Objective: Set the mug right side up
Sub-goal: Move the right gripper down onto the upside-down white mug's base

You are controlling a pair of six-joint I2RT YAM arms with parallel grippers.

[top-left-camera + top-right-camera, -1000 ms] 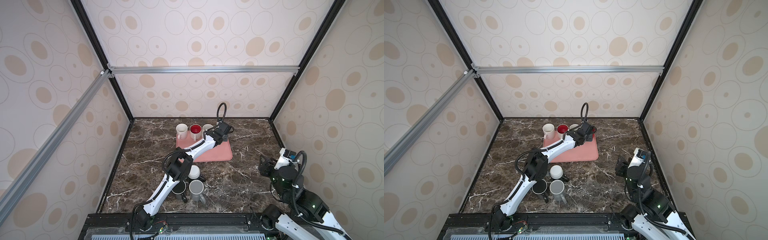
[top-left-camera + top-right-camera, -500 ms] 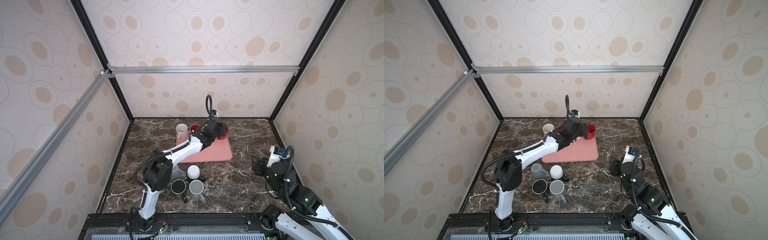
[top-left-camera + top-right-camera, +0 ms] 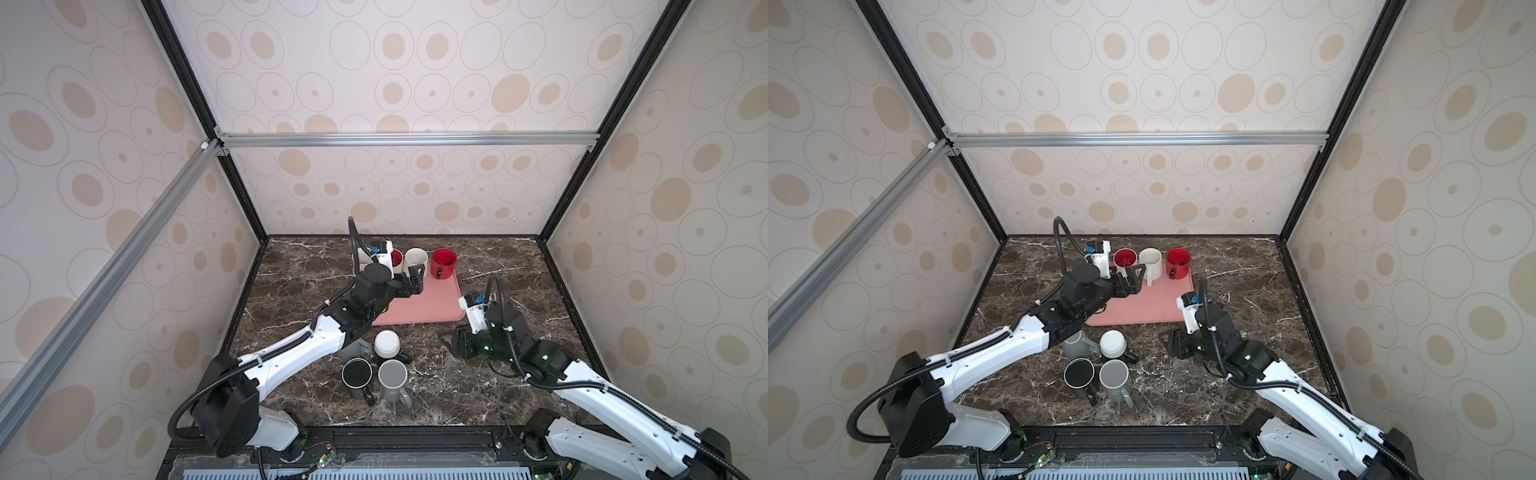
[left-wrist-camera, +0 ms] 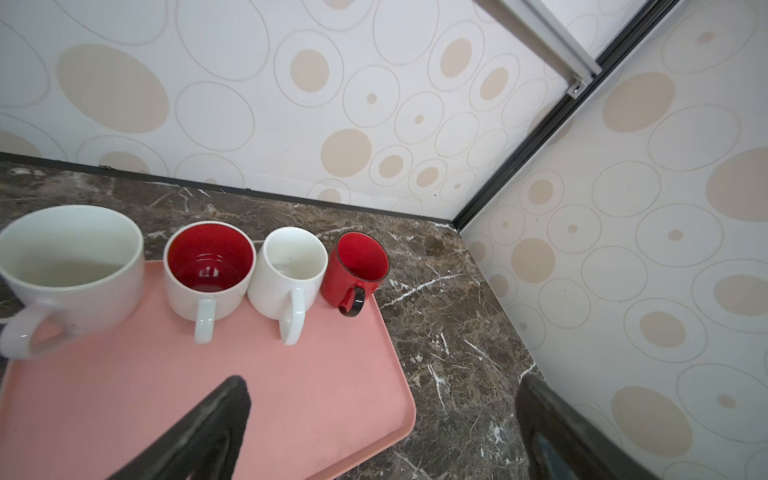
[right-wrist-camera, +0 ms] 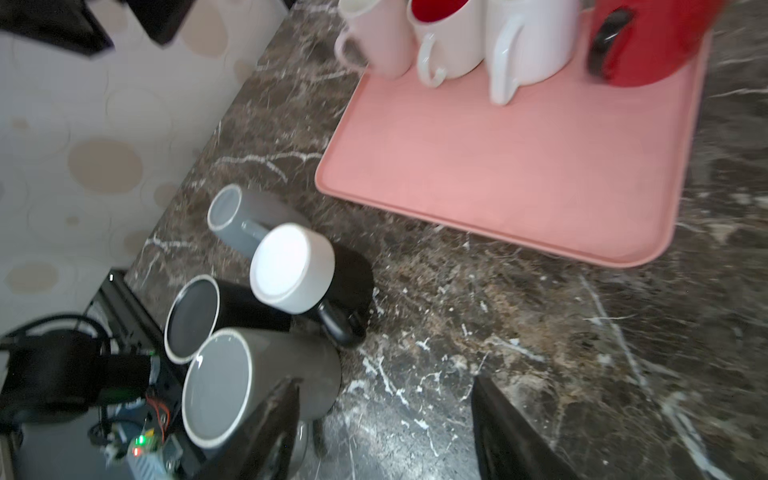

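Four mugs stand upright in a row along the 12 o'clock edge of the pink tray (image 3: 424,308). The red mug (image 3: 443,262) sits at the row's 3 o'clock end, its handle toward 6 o'clock.

The left arm (image 3: 291,357) stretches from the 7 o'clock corner up toward 12 o'clock. Its wrist is raised over the tray's 9 o'clock side. The left gripper (image 3: 415,279) hovers just beside the white mug (image 3: 415,259) with its jaws spread wide and empty.

The right arm (image 3: 602,395) reaches in from 5 o'clock. The right gripper (image 3: 451,343) points toward 9 o'clock, low over the marble table (image 3: 449,386), with its jaws apart and holding nothing.

A cluster of four inverted mugs (image 3: 392,373) stands on the table at 6 o'clock, between the two arms.
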